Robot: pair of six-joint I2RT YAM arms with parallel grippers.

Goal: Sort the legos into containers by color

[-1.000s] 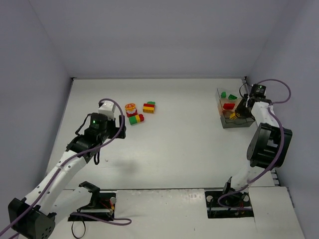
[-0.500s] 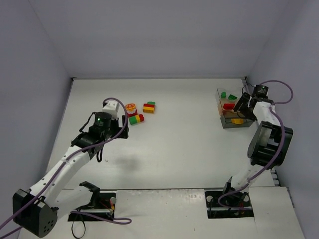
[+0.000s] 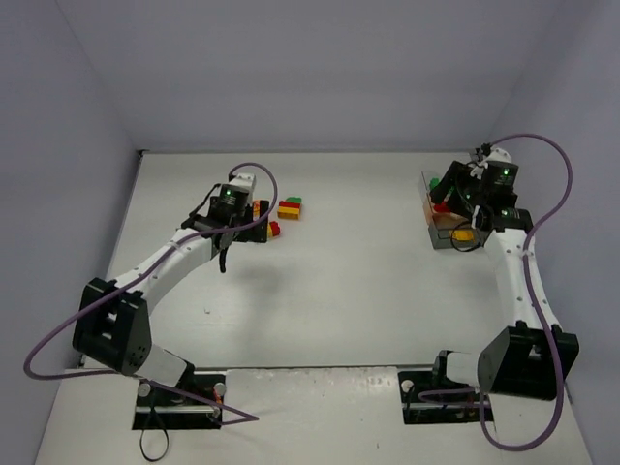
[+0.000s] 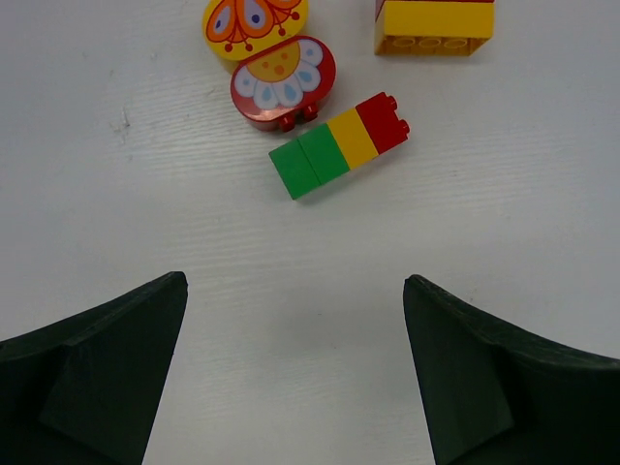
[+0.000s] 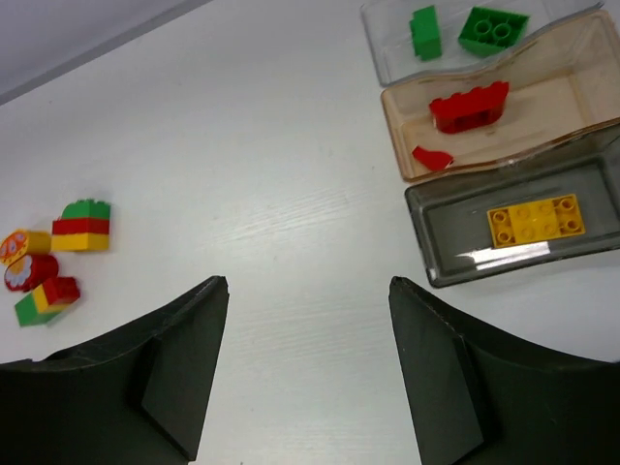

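Observation:
Three loose legos lie left of the table's middle: a round red-yellow piece (image 4: 271, 53), a green-yellow-red bar (image 4: 339, 145) and a yellow-red stack (image 4: 433, 24) topped green (image 5: 82, 225). My left gripper (image 4: 295, 281) hangs open and empty just short of the bar. The containers (image 5: 417, 165) sit at the far right. Their clear compartment holds two green bricks (image 5: 492, 27), the tan one red bricks (image 5: 470, 105), the grey one a yellow-orange brick (image 5: 536, 220). My right gripper (image 5: 308, 283) is open and empty above the containers.
Grey walls close in the white table on three sides. The containers (image 3: 436, 239) stand close to the right wall, partly hidden by my right arm (image 3: 504, 232). My left arm (image 3: 179, 252) stretches across the left half toward the loose legos (image 3: 290, 208).
My right gripper opened, left the yellow-orange brick in the grey compartment, and rose back from the containers. My left arm swung forward to the loose legos, staying open.

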